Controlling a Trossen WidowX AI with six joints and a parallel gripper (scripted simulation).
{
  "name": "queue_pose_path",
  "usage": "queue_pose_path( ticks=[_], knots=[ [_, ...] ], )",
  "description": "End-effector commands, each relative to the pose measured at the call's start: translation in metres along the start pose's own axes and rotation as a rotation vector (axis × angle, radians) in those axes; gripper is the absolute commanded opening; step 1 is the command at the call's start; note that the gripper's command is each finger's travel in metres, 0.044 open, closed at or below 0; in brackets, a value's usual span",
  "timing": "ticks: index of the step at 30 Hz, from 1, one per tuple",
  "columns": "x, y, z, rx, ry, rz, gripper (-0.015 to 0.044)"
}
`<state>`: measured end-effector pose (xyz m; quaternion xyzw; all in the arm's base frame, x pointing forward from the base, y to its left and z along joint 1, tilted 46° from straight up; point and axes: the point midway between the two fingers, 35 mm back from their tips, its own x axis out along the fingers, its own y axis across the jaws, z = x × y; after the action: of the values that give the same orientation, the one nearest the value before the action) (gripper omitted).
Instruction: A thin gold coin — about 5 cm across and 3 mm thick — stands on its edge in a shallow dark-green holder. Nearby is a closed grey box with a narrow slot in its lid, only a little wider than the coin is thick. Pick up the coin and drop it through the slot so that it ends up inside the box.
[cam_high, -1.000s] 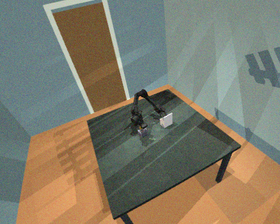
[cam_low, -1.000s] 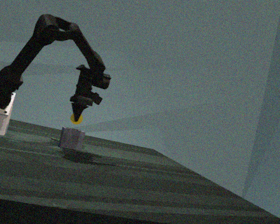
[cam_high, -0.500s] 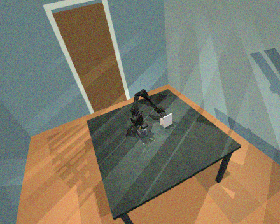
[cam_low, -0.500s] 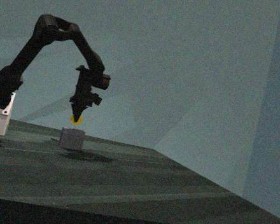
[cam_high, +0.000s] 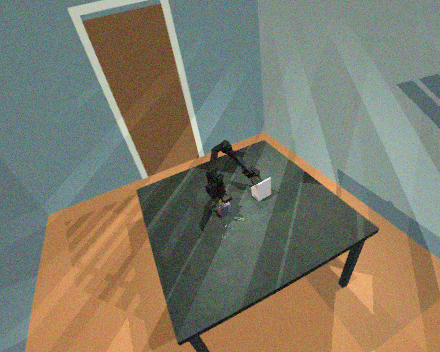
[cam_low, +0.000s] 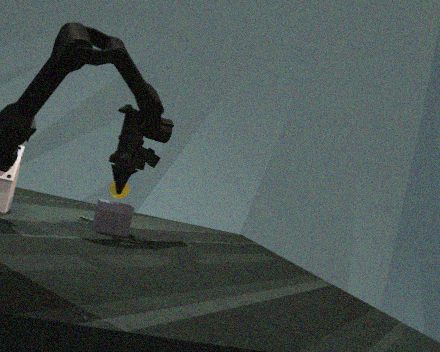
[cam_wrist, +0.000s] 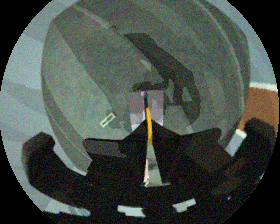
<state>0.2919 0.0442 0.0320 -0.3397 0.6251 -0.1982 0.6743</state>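
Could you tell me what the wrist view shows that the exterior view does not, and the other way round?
Only the wrist view shows the coin edge-on, lined up with the dark slot in the box lid, plus the green holder off to one side. Only the exterior view shows the coin's round face hanging just above the box, and the whole bent arm. Both show the end effector shut on the coin over the box.
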Motion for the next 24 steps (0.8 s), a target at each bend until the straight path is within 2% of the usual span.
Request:
queue_pose_path(
  ticks=[1,24],
  knots=[
    [0.0033,-0.0002,-0.0010,-0.006,0.005,-0.006,0.0000],
    [0.0103,-0.0005,-0.0013,-0.006,0.005,-0.006,0.0000]
  ],
)
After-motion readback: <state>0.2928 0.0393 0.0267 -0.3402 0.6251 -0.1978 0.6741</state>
